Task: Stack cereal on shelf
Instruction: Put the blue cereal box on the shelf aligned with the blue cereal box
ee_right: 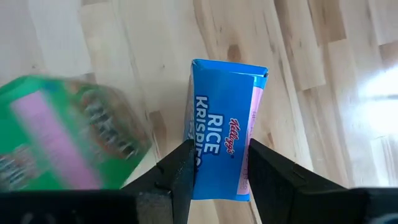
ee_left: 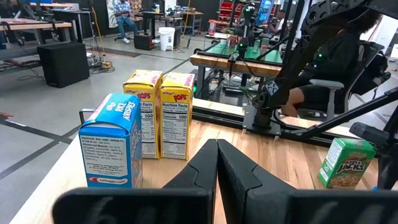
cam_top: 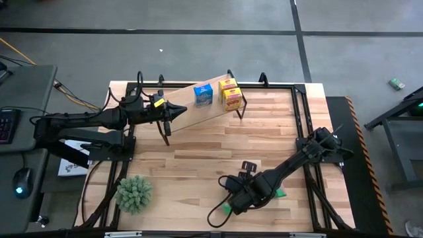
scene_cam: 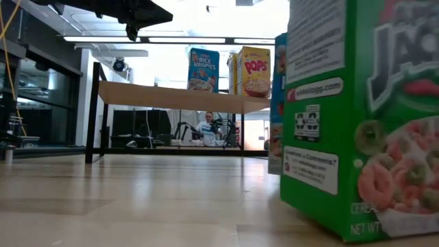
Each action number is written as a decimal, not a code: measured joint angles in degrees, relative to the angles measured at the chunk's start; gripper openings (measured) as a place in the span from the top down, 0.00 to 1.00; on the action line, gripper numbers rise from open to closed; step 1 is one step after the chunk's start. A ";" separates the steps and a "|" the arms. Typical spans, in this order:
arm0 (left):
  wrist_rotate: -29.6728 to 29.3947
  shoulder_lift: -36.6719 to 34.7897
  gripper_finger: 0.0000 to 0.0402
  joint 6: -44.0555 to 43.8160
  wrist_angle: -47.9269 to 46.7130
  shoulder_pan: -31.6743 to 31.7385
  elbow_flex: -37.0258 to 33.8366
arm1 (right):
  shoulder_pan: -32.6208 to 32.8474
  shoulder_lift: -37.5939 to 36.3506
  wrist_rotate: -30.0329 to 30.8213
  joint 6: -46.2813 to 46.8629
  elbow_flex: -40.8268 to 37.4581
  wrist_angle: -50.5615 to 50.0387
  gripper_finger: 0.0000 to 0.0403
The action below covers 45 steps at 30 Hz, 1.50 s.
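The shelf (cam_top: 187,111) is a light-wood plank on black legs at the table's far side. On it stand a blue cereal carton (cam_top: 203,94) and two yellow ones (cam_top: 230,92), also seen in the left wrist view as blue (ee_left: 111,142) and yellow (ee_left: 158,112). My left gripper (ee_left: 216,149) is shut and hovers over the shelf's left end (cam_top: 167,125), touching nothing. My right gripper (ee_right: 219,168) is near the table's near edge (cam_top: 238,197), part open around another blue cereal carton (ee_right: 222,118). Green cartons (cam_top: 281,193) (ee_right: 62,143) stand beside it. My right gripper has the blue cereal carton between its two fingers, one at each broad face, at the end nearest the wrist. The fingers come from above, pointing down. The carton is below them, printed top showing; whether its lower end (ee_right: 230,67) is off the table, I cannot tell.
A spiky green plant (cam_top: 134,193) sits at the table's near left corner. A large green carton (scene_cam: 363,116) stands close before the low camera, with the blue one (scene_cam: 278,103) behind it. Bare tabletop (cam_top: 198,155) lies between the shelf and my right gripper. A person sits in the room beyond.
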 joint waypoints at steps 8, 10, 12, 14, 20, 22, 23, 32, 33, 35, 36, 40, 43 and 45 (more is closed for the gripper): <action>0.00 0.00 0.99 -0.04 0.00 0.00 0.01 | -0.55 0.00 0.01 0.49 0.04 0.21 0.68; 0.00 0.00 0.99 -0.02 -0.02 -0.01 0.02 | -0.87 0.00 -0.39 0.59 0.04 0.21 0.68; 0.00 0.00 0.99 -0.04 -0.01 0.00 0.02 | -1.29 -0.02 -1.17 0.62 0.04 0.31 0.68; 0.00 0.00 0.99 -0.04 -0.01 0.00 0.01 | -1.86 -0.02 -1.84 0.36 0.04 0.49 0.68; 0.00 0.00 0.99 -0.04 -0.02 0.00 0.01 | -4.57 -0.02 -4.37 0.59 0.04 0.56 0.67; 0.00 0.00 0.99 -0.04 -0.01 0.00 0.01 | -5.44 -0.02 -4.71 0.61 0.04 0.96 0.65; 0.00 0.00 0.99 -0.02 -0.02 -0.02 0.00 | -5.80 -0.02 -4.72 0.60 0.04 1.29 0.63; 0.00 -0.02 0.99 -0.02 -0.38 0.00 0.01 | -7.72 -0.07 -7.50 0.15 0.07 3.07 0.41; 0.00 -0.02 0.99 -0.02 -0.37 -0.01 0.00 | -7.74 -0.07 -7.50 -0.07 0.07 3.08 0.39; 0.00 -0.02 0.99 -0.02 -0.39 -0.02 0.01 | -7.76 -0.07 -6.97 -0.43 0.07 3.04 0.37; 0.00 -0.02 0.99 -0.04 -0.39 0.00 0.00 | -7.76 -0.07 -6.29 -0.43 0.07 3.01 0.36; 0.00 -0.02 0.99 -0.04 -0.39 0.00 0.00 | -7.81 0.36 -5.43 -0.89 0.09 2.57 0.35; 0.00 -0.02 0.99 -0.02 -0.42 -0.01 0.02 | -8.11 1.62 -5.40 -0.91 0.11 2.11 0.35; 0.00 -0.02 0.99 -0.04 -0.39 -0.02 0.00 | -8.39 2.55 -5.44 -1.33 0.11 1.87 0.35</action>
